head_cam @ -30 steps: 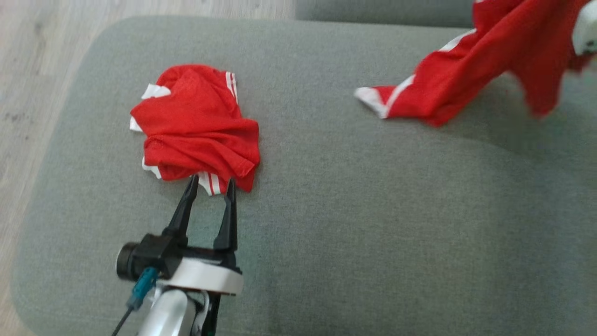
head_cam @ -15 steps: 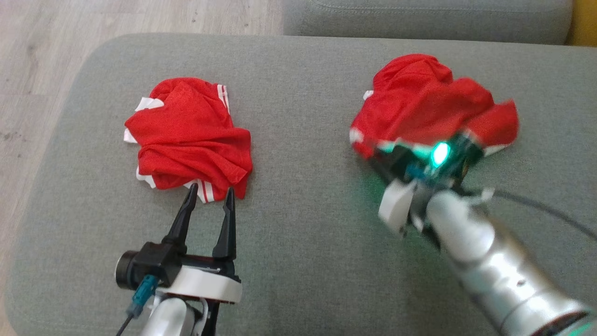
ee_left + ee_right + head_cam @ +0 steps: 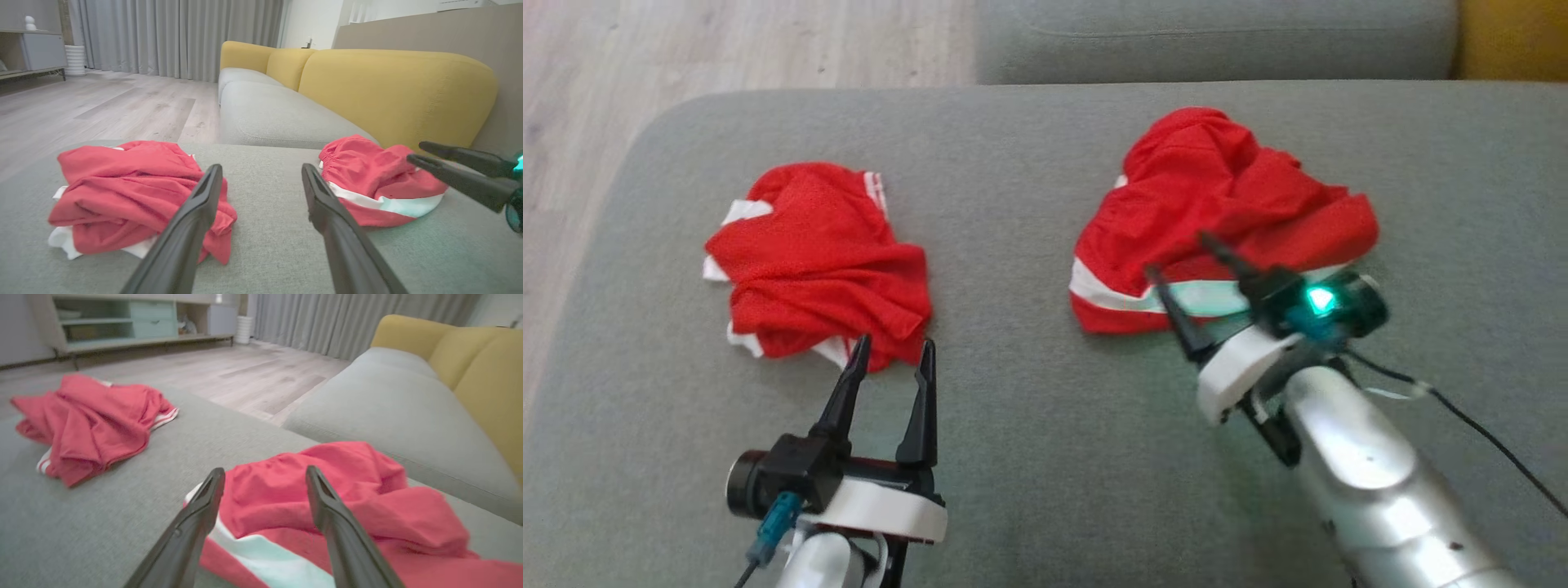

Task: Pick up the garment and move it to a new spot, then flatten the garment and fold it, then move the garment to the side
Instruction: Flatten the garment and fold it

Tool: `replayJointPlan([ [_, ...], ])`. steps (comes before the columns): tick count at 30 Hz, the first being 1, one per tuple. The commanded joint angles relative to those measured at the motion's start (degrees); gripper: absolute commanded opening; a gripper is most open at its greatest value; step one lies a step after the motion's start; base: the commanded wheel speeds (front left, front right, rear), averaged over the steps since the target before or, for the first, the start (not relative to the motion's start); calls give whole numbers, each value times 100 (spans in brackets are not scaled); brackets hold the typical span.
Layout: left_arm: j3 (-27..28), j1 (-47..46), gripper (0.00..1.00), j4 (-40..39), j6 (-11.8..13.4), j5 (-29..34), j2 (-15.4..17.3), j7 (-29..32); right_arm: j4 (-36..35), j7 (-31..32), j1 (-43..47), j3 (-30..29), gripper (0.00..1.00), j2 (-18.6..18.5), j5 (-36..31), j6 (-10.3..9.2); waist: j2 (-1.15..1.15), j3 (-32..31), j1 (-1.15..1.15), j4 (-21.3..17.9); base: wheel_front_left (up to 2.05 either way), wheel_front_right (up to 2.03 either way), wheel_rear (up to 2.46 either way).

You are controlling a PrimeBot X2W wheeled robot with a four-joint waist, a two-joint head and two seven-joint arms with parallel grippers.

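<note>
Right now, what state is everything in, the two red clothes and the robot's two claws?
left garment: crumpled in a heap on the grey cushion, not flattened or folded.
right garment: crumpled in a heap, white band showing, not held.
left gripper: open, empty, fingertips at the left garment's near edge.
right gripper: open, fingers spread over the right garment's near edge, gripping nothing.

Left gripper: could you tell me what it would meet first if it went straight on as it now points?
Probably the near edge of the left red garment, just beyond the left gripper's fingertips, though depth is unclear.
</note>
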Motion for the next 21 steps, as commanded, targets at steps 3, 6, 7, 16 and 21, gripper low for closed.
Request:
replayJointPlan([
  [3,241,-96,100,-256,12,57,-6,-55,-787,-74,308,-671,100,94,-33,-4,0,-65,0,-304,0,0,0],
  [6,248,-87,100,-276,0,77,-7,-55,-1562,-77,806,-1414,100,107,-176,-4,0,-68,0,-495,0,0,0],
  [7,248,-86,100,-279,-5,83,-8,-55,-1807,-78,997,-1659,100,112,-227,-4,0,-66,0,-549,0,0,0],
  [16,167,-165,100,-254,-67,132,-14,-55,-2699,-54,2203,-2865,100,125,32,-4,0,124,0,-721,0,0,0],
  [21,141,-262,100,-221,-107,147,-16,-55,-2358,284,1808,-3147,100,126,116,-4,0,298,0,-544,0,0,0],
])
